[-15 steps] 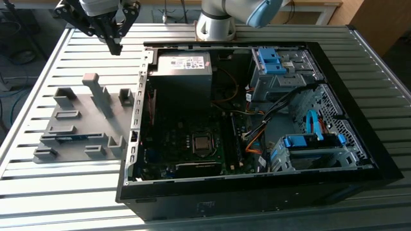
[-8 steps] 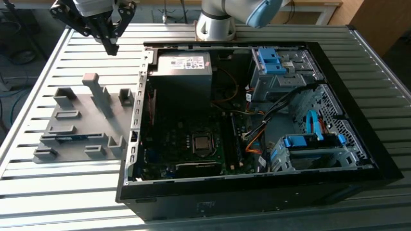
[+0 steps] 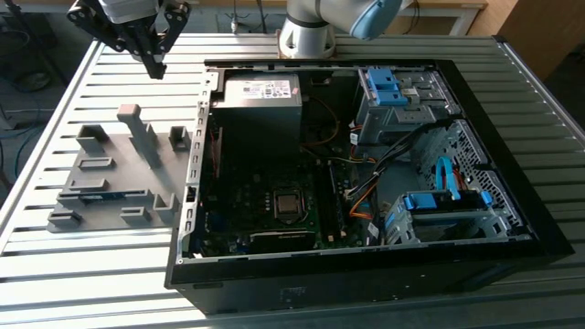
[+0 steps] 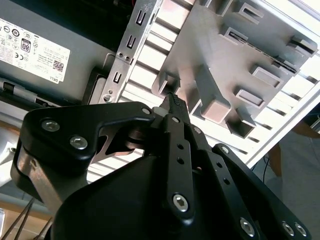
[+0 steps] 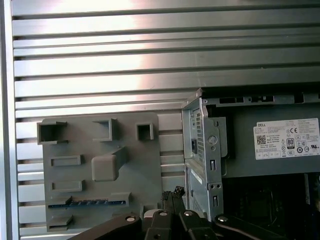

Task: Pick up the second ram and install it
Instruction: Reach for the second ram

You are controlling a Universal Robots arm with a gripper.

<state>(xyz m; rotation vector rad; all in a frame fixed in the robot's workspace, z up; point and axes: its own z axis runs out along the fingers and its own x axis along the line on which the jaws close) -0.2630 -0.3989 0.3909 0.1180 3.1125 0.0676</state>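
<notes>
Jaws: my gripper [image 3: 157, 68] is pressed together to a narrow point with nothing pinched between the tips. The second wrist view shows the same, tips [image 4: 172, 98] meeting.

Height: I hang well up over the slatted table [image 3: 119, 274], touching nothing.

Landmark: the grey holder block [image 3: 123, 175] lies flat on the table, just beside the side wall of the open computer case [image 3: 366, 281].

Second ram: there it is, the second ram [image 3: 101, 197], sitting in a long slot of the holder block at the end of the block farthest from me. In the first wrist view it reads as a thin blue-green strip dotted with dark chips [image 5: 87, 202].

Long axis: the stick runs across the holder block's width, one end toward the case wall and the other toward the block's outer edge.

Which way from me: I'm off the opposite end of the holder block, the end nearest the power supply [image 3: 263, 92]. The stick lies almost the full length of the block away from my tips and well below them.

In between: the holder block's tall post [image 3: 137, 133] and its empty pockets stand between my tips and the stick's slot.

Progress: I judge the pick not yet begun, with the stick untouched in its slot and my tips well apart from it.
</notes>
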